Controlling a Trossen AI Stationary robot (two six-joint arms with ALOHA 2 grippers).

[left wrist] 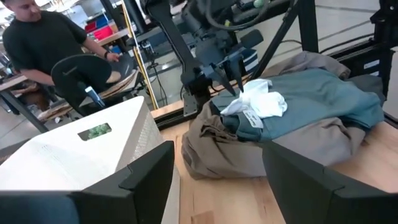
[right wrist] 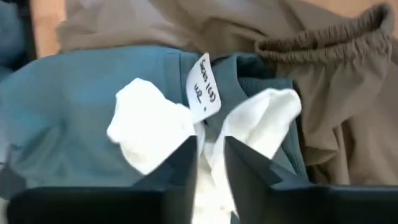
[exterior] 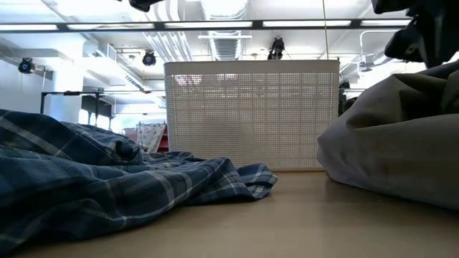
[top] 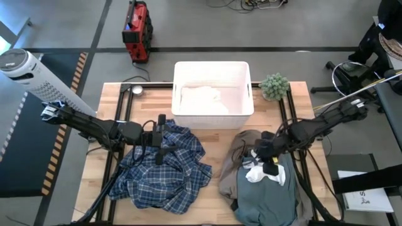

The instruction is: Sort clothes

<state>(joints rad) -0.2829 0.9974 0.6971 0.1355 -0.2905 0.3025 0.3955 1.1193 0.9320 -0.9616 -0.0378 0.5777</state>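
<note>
Spreading clothes across wooden table

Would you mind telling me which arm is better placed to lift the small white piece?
Right: the right gripper sits just above the small white piece, fingers apart. The left gripper is open over the plaid shirt.

A small white tag sits at the collar of the grey-green tee, beside the small white piece. It carries handwritten dark marks in two short lines, too unclear to read with confidence. A sheet of paper at the table's edge shows print too small to read.
</note>
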